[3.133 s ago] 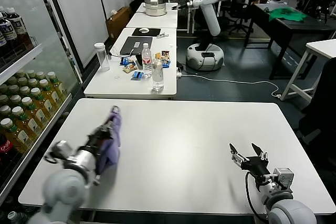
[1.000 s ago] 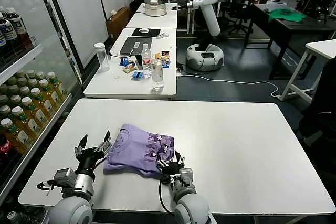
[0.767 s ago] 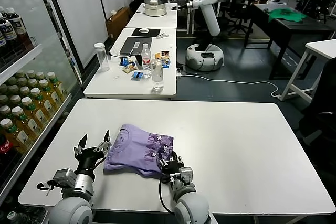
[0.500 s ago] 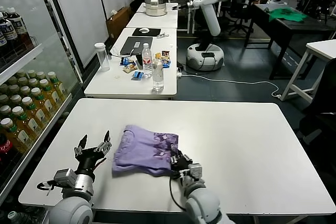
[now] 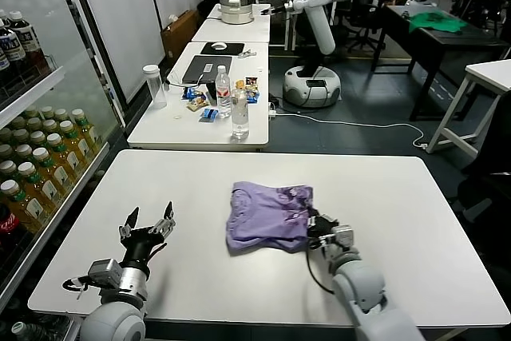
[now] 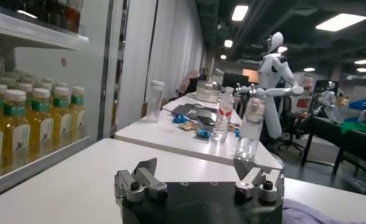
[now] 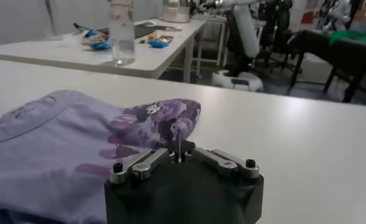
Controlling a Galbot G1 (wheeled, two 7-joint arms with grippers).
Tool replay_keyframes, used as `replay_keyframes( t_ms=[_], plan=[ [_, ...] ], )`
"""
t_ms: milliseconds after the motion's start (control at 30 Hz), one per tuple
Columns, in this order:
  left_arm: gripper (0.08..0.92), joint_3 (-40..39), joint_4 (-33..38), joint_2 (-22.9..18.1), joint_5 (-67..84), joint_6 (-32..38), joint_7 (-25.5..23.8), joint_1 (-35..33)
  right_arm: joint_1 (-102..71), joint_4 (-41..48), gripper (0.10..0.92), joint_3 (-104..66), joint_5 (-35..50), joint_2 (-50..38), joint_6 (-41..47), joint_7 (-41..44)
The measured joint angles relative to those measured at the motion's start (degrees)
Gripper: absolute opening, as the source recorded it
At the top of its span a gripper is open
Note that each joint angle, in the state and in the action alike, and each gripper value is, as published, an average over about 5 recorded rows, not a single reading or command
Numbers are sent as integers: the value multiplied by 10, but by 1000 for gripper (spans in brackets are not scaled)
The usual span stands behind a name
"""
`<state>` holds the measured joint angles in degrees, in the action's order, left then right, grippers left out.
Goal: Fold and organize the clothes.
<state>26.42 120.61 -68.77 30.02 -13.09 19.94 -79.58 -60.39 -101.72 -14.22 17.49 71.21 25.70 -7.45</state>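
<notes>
The lavender T-shirt (image 5: 266,215) lies folded in a compact bundle near the middle of the white table (image 5: 383,189), its darker purple print facing the right side. My right gripper (image 5: 311,227) is shut on the shirt's right edge; in the right wrist view the fabric (image 7: 79,140) spreads ahead of the closed fingers (image 7: 180,151). My left gripper (image 5: 148,229) is open and empty over the table's front left, well apart from the shirt. In the left wrist view its gripper (image 6: 198,173) points toward the second table behind.
A second white table (image 5: 200,113) behind holds water bottles (image 5: 239,113), snacks and a laptop. A shelf of drink bottles (image 5: 36,169) stands at the left. Another robot (image 5: 315,5) and a dark table with a green garment (image 5: 435,21) are at the back.
My right gripper has dragged the folded shirt to the right, from the table's front left toward the middle. My left gripper is now open near the front left.
</notes>
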Motion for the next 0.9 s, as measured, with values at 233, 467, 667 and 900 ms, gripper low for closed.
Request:
replay_keyframes(
  t_ms=[233,467,667,900],
  plan=[
    [823,-12,2,-8,-13,0,-6,-2,-21,-20,330,-53,-14,-37,-26,25],
    [823,-22,8,-12,-21,0,-14,-8,-57,-54,528,-102,-20,-47,-64,29],
    [823,-24,19,-13,-24,5,-28,-17,-109,-109,701,-147,-24,-48,-86,43],
    [823,-23,33,-11,-33,16,-49,-28,-184,-166,819,-186,-38,-37,-111,64]
  ],
)
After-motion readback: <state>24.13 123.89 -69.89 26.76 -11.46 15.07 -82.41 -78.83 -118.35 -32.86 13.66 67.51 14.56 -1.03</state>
